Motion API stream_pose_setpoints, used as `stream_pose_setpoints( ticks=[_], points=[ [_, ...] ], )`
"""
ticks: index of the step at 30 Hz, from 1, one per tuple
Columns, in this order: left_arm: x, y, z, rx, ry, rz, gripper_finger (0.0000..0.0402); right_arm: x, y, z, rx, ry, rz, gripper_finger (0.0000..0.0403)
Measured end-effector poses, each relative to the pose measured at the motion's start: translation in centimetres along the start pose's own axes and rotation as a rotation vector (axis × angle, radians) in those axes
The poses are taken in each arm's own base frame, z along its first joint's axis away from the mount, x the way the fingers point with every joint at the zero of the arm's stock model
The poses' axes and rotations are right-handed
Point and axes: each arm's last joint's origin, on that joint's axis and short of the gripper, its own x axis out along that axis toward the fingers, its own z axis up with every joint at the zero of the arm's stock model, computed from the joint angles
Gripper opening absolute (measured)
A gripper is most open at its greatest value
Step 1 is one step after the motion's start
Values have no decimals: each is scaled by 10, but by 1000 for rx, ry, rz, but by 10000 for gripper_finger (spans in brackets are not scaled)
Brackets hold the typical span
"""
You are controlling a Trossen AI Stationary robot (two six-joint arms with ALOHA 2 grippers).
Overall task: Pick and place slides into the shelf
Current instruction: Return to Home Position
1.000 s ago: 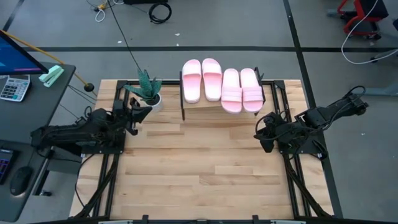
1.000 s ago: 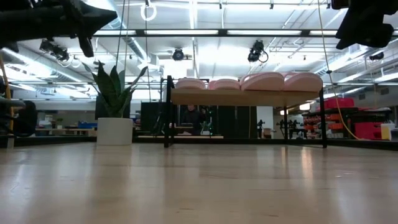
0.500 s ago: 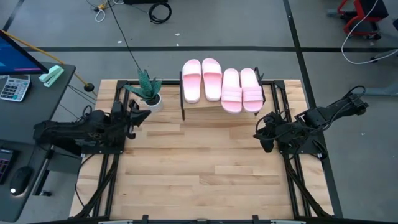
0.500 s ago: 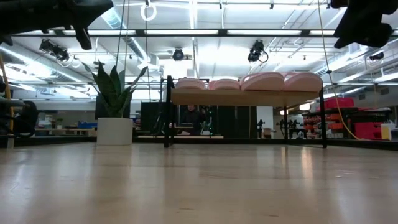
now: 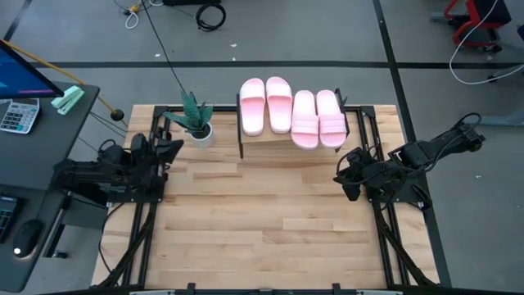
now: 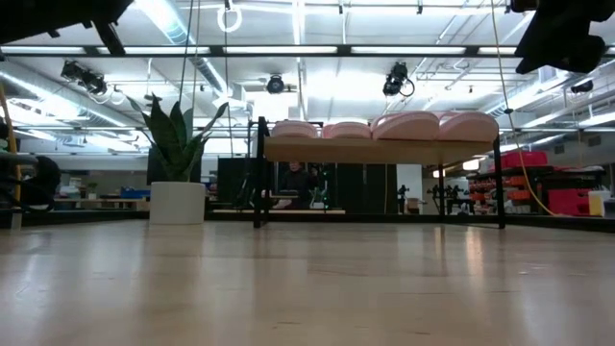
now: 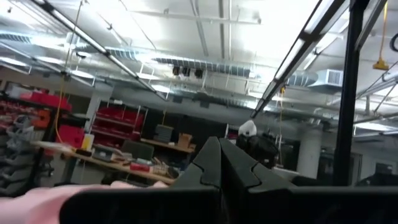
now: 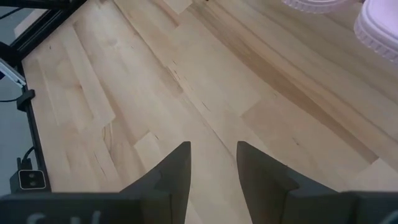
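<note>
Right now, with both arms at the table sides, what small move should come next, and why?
Probably just settle the left gripper into rest at the table's left edge: all four slides already lie on the shelf, and neither it nor the right gripper holds anything.

The tabletop is bare through its middle and all toward 6 o'clock, open for passing. At 12 o'clock stands the shelf, its top filled by four slides. A potted plant crowds 11 o'clock.
</note>
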Motion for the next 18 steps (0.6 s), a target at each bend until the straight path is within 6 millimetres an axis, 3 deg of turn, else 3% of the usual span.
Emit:
stream_pose_setpoints(
  ticks=[18],
  points=[
    [-7, 4, 1, 73, 14, 65, 0, 0, 0, 0, 0, 0, 0, 135]
  ],
)
